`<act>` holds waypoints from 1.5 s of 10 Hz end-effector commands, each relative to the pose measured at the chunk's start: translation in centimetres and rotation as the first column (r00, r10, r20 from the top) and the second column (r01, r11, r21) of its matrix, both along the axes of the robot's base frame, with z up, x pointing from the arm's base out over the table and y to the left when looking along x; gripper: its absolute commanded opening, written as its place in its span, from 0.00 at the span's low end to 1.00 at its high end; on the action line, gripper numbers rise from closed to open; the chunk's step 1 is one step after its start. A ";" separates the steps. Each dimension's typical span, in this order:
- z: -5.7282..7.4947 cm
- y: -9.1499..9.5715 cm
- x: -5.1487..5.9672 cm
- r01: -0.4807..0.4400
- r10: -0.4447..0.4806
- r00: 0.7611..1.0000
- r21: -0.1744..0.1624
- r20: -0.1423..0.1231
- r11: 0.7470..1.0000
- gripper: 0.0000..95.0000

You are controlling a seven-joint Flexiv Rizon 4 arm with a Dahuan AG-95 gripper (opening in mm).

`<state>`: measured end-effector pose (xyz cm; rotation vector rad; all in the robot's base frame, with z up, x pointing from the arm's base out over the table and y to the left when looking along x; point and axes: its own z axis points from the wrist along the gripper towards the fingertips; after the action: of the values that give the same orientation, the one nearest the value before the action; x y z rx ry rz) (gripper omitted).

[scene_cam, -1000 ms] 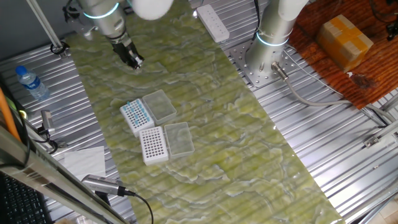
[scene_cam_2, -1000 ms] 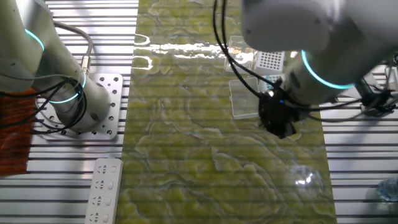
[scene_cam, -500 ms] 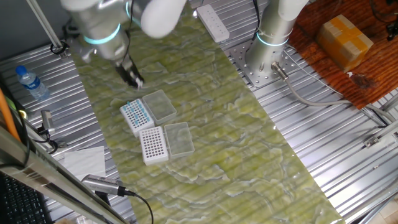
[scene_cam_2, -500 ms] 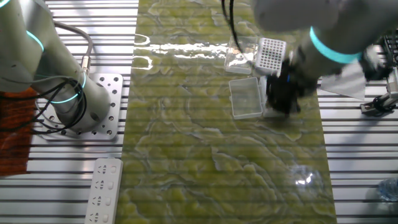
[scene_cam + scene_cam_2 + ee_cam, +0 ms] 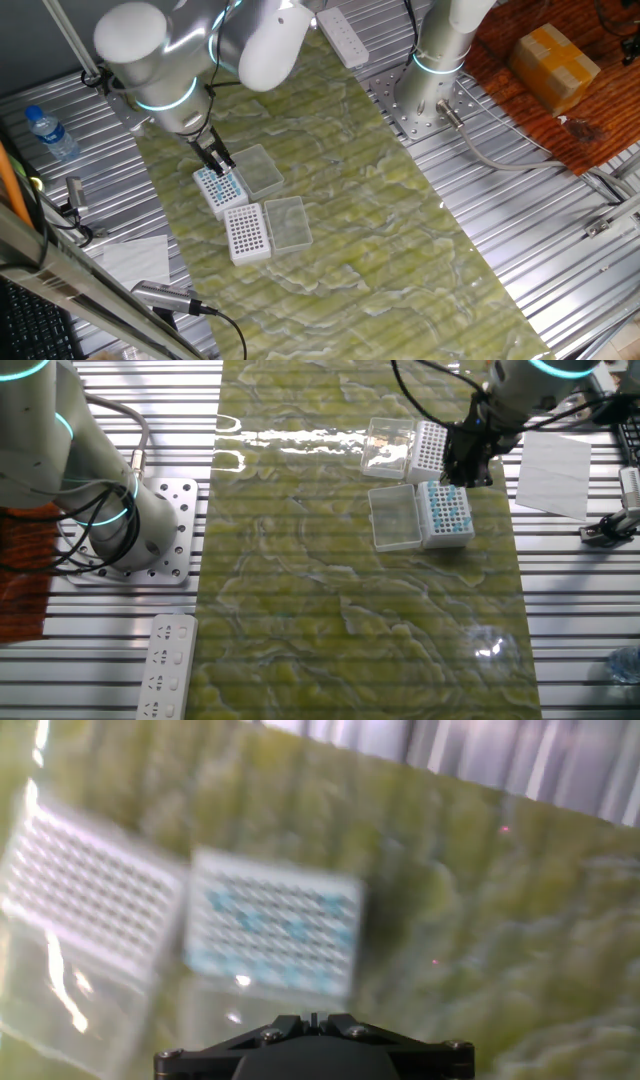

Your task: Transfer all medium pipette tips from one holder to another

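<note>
The medium pipette tips show as light-blue dots in a white holder, also in the other fixed view and, blurred, in the hand view. A second white holder beside it shows only dark holes; it also shows in the other fixed view and the hand view. My gripper hangs just above the blue-tip holder's edge, seen also in the other fixed view. In the hand view the gripper has its jaws together with nothing between them.
Two clear lids lie open next to the holders on the green mat. A water bottle, a power strip, a second arm's base, a cardboard box and a paper sheet surround the mat.
My gripper has moved from the far part of the mat toward the holders and now sits over the blue-tip holder. The holders and lids have not moved.
</note>
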<state>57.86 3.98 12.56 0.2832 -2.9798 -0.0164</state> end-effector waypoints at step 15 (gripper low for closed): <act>-3.4 1.7 3.2 -0.166 0.161 0.977 0.027 0.138 0.986 0.20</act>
<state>61.33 5.74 9.03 0.5497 -3.0795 -0.0392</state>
